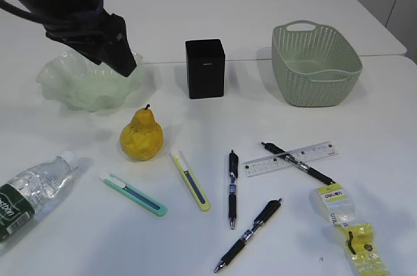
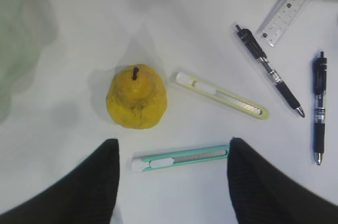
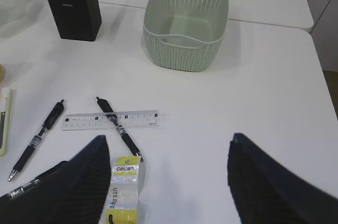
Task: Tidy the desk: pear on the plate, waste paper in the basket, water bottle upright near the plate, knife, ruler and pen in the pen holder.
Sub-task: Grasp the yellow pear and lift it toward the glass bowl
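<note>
**Two open grippers waiting, pear sitting just ahead of the left one**

From the exterior view, the left arm is hanging above the plate [image 1: 91, 84], its black gripper [image 1: 120, 55] holding nothing. The pear [image 1: 141, 135] is standing upright on the desk [image 1: 260, 28], below and a little to the right of that gripper, close to the plate's ruffled rim. The water bottle [image 1: 29, 194] is lying on its side well below the arm, near the front edge. I am judging the pear to be firm, fairly heavy for its size, and rounded enough to slip; taking it across the wide lower belly looks safest, not the stem.

Through the left wrist camera, the left gripper [image 2: 171, 182] is standing spread wide, both fingers [image 2: 84, 192] bare and touching nothing. The pear [image 2: 137, 99] is lying ahead of the jaws, slightly toward the left finger, with a teal knife [image 2: 182, 157] between the fingertips and a yellow-green knife [image 2: 222, 95] beyond to the right.

Through the right wrist camera, the right gripper [image 3: 166, 182] is also gaping empty. The ruler [image 3: 110, 120] and a pen [image 3: 118, 128] crossing it are lying ahead to the left, the waste paper [image 3: 124, 187] by the left finger, the basket [image 3: 186, 23] and pen holder [image 3: 74, 8] far ahead.
</note>
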`<act>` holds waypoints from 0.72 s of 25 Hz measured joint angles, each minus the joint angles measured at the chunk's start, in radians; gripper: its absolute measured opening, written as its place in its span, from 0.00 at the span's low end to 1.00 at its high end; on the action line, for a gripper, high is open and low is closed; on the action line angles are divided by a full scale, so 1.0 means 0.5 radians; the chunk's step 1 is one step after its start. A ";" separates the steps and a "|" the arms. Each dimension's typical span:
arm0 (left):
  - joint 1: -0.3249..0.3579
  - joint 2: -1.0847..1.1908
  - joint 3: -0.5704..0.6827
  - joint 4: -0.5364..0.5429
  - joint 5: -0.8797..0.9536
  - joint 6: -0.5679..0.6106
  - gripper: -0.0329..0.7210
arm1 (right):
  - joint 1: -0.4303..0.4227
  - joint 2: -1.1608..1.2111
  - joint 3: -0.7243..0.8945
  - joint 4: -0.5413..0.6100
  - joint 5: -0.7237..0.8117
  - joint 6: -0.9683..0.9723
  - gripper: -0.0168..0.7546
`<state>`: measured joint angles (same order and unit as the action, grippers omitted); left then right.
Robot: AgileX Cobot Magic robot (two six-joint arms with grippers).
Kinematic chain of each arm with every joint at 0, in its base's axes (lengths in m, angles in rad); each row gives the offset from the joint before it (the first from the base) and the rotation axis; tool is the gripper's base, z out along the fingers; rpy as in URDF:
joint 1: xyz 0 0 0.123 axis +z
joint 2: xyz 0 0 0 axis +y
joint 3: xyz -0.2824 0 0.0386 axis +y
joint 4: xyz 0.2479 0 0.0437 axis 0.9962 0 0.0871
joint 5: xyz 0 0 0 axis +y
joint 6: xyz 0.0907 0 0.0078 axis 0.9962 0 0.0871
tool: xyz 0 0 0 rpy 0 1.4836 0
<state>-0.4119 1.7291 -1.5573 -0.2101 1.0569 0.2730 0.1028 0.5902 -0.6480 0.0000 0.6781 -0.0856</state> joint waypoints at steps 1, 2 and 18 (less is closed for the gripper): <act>0.000 0.025 -0.004 0.011 0.004 -0.029 0.65 | 0.000 0.000 0.000 0.000 0.000 0.000 0.72; 0.000 0.052 -0.012 0.034 0.008 -0.051 0.65 | 0.000 0.000 0.000 0.000 0.000 0.000 0.72; -0.063 0.419 -0.252 0.203 0.067 -0.334 0.67 | 0.000 0.000 0.000 -0.023 0.007 0.000 0.72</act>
<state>-0.4433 1.9387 -1.6835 -0.1087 1.0905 0.1061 0.1028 0.5902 -0.6480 -0.0114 0.6816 -0.0856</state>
